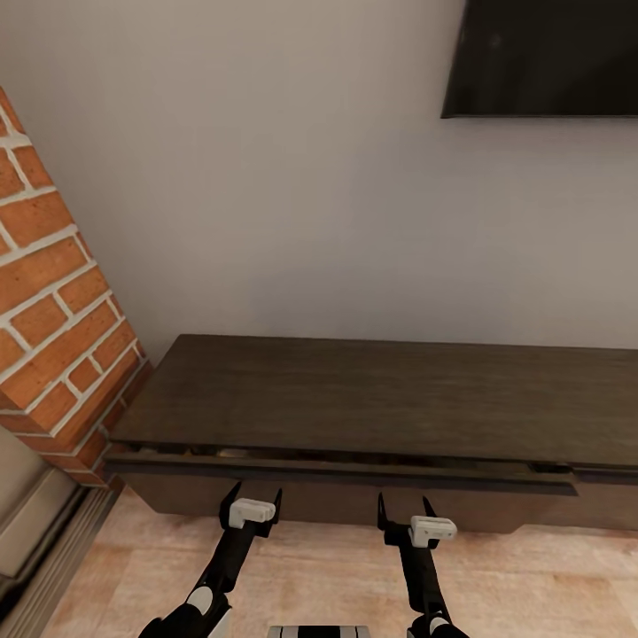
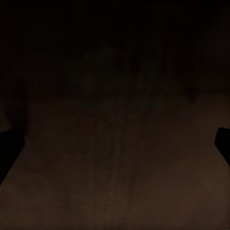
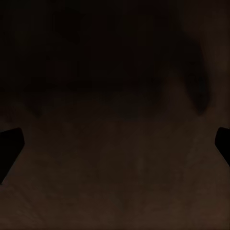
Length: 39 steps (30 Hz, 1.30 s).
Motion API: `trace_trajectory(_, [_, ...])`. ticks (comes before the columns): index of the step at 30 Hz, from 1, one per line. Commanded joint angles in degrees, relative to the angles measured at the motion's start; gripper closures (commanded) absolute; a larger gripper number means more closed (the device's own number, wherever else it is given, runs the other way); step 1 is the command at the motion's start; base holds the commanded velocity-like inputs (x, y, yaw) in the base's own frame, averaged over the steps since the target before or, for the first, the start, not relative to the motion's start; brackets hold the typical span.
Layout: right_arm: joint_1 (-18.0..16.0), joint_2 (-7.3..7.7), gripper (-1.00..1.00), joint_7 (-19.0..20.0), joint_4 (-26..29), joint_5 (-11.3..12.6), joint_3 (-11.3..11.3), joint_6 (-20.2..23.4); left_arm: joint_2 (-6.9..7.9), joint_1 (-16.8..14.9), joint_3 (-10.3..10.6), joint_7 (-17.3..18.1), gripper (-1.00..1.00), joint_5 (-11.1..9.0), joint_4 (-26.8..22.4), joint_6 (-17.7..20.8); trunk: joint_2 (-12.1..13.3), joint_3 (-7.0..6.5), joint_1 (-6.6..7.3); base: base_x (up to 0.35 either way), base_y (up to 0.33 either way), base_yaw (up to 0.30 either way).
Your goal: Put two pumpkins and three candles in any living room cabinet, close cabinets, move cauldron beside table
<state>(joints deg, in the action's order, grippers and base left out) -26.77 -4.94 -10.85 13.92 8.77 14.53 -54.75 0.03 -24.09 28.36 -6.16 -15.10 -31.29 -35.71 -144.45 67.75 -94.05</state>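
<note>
The left gripper (image 1: pixel 253 498), its two black fingers spread apart, stood close against the front of the long, low, dark brown wooden cabinet (image 1: pixel 372 399), just under its slightly protruding top drawer. The right gripper (image 1: pixel 407 508), fingers likewise spread, faced the same front a little further along. In both wrist views only black fingertips (image 2: pixel 223 141) (image 3: pixel 10 143) showed at the edges, with a dim brown surface between them too dark to make out in detail. A narrow gap ran beneath the cabinet's top, its contents too shadowed to identify. Left of the cabinet rose a red brick column (image 1: pixel 53 310). On the pale wall above the cabinet hung a black flat screen (image 1: pixel 540 58), cut off by the frame. Light wooden flooring (image 1: pixel 337 576) lay before the cabinet.
</note>
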Motion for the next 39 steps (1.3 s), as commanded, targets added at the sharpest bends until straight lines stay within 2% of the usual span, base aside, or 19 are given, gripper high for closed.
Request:
trace_trajectory(1, [0.0, 0.02, -1.00, -0.2, 0.0, 0.5, 0.5, -0.2, 0.06, -0.1, 0.5, -0.7, -1.00, -0.2, 0.0, -0.2, 0.0, 0.04, 0.01, 0.018, 0.000, 0.000])
trace_trajectory(39, [0.0, 0.05, -1.00, -0.2, 0.1, 0.6, 0.5, -0.2, 0.06, -0.1, 0.7, -0.6, -1.00, -0.2, 0.0, -0.7, 0.0, 0.04, 0.01, 0.019, 0.000, 0.000])
